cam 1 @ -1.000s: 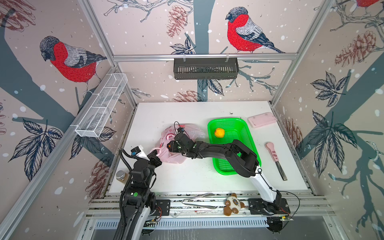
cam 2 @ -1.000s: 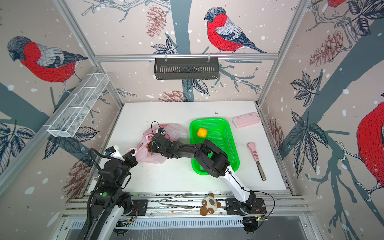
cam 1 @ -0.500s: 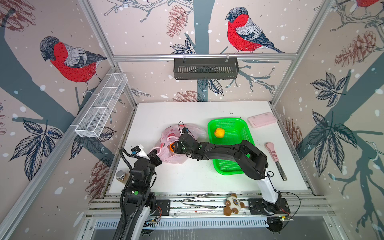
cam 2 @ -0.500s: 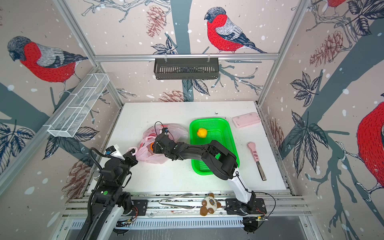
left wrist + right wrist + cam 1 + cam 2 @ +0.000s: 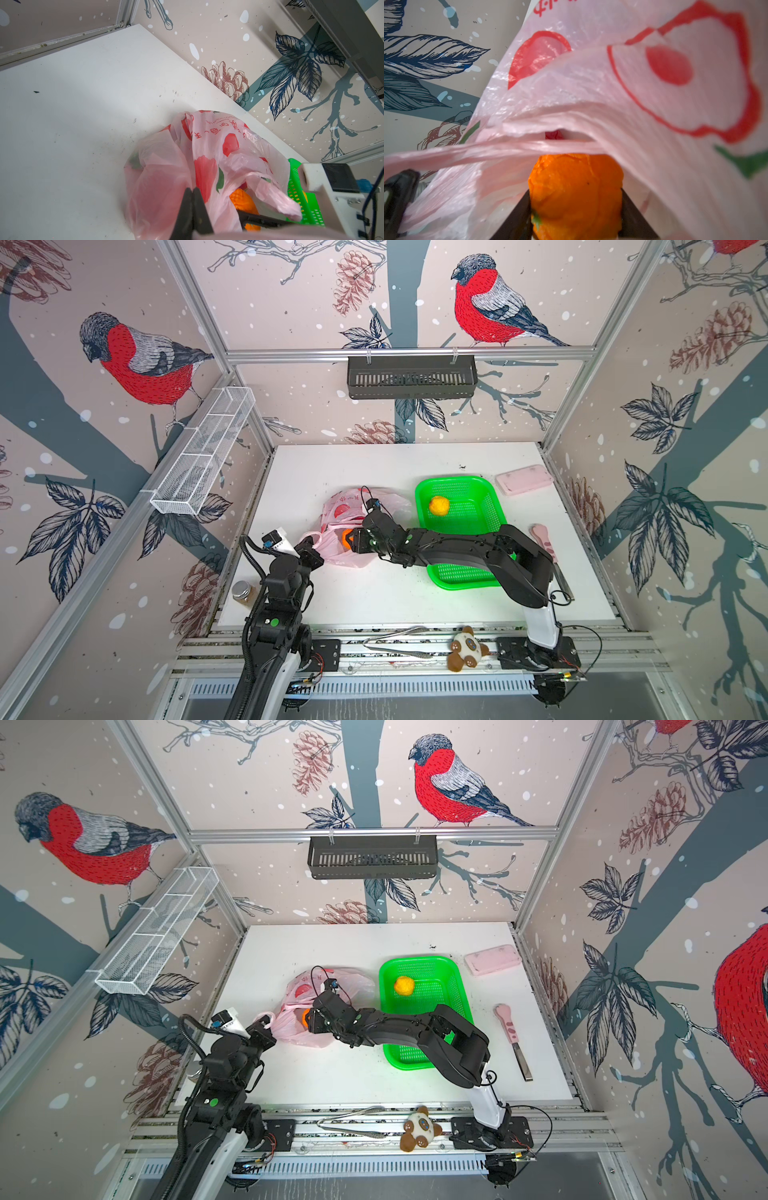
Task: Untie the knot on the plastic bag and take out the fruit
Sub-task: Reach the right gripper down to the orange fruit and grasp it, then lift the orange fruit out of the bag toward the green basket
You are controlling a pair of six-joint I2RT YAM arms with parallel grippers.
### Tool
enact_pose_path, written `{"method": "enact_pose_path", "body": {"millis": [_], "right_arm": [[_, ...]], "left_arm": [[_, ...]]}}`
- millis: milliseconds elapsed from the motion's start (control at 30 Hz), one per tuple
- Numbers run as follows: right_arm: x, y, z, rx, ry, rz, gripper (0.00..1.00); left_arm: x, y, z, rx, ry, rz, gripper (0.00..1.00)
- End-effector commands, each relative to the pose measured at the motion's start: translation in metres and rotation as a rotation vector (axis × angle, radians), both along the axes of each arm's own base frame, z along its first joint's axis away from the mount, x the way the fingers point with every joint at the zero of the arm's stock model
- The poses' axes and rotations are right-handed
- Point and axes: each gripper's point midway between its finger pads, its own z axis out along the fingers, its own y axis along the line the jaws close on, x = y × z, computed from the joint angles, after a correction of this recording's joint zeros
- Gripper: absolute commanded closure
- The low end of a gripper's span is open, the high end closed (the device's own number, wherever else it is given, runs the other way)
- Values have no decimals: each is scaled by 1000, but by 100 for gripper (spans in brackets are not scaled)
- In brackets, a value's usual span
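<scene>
The pink plastic bag with red fruit prints lies left of centre on the white table. My left gripper is shut on one of the bag's handle strips, which is stretched taut. At the bag's mouth my right gripper is shut on an orange citrus fruit. A red fruit shows deeper inside the bag. A second, yellow-orange citrus lies in the green basket. The knot does not show in any view.
The green basket stands right of the bag, under my right forearm. A flat pink case lies at the back right, a pink-handled knife along the right edge. A small jar stands at the front left. Tongs and a plush toy lie on the front rail.
My right arm has drawn back to the right a little, and the orange citrus in its jaws has come into view at the bag's mouth. The left arm has stayed put.
</scene>
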Motion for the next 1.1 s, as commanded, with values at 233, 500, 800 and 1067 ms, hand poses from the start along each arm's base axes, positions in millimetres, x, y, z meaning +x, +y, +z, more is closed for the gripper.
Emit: {"method": "enact_pose_path", "body": {"millis": [233,500,800,1067], "right_arm": [[-11,-10,27,-10,-54,27,57],[-21,-20,54,-21,-94,55,57],[-25,-39,75,-40,-131,41,57],[-18,-66,93,-66,-176,-9,57]], "left_arm": [[6,0,12,5,-58,2,100],[11,-2,16,8,-71,-7,100],[15,-1,25,39,-85,-10,100],[19,-3,27,39,-92,-17,100]]}}
